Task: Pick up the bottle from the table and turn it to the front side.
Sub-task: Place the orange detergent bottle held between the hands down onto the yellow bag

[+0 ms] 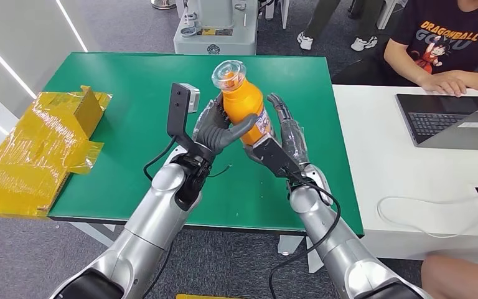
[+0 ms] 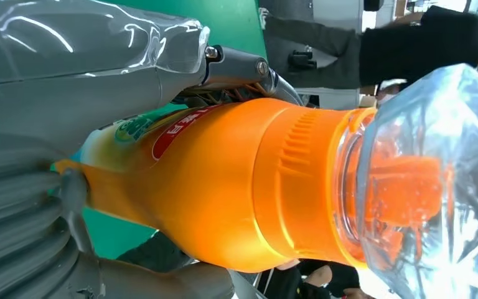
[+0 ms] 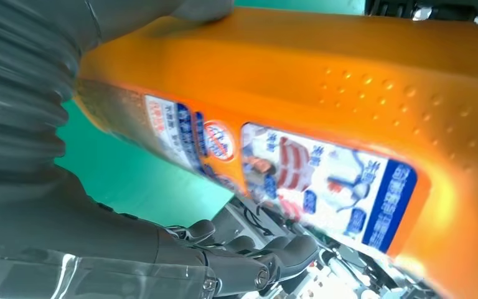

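Bottle (image 1: 243, 103), orange, blue-and-white label, small print unreadable, held in left robot hand (image 1: 215, 128).

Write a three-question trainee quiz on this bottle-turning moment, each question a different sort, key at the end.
1. True or false: the orange bottle stands on the green table.
2. Which hand wraps its thumb across the bottle's front? A) left hand B) right hand C) the person's hand
3. Fill in: the bottle's clear cap points ____ from the robot.

Key
1. False; the left hand holds it lifted above the table.
2. A.
3. Away, tilted toward the table's far side.
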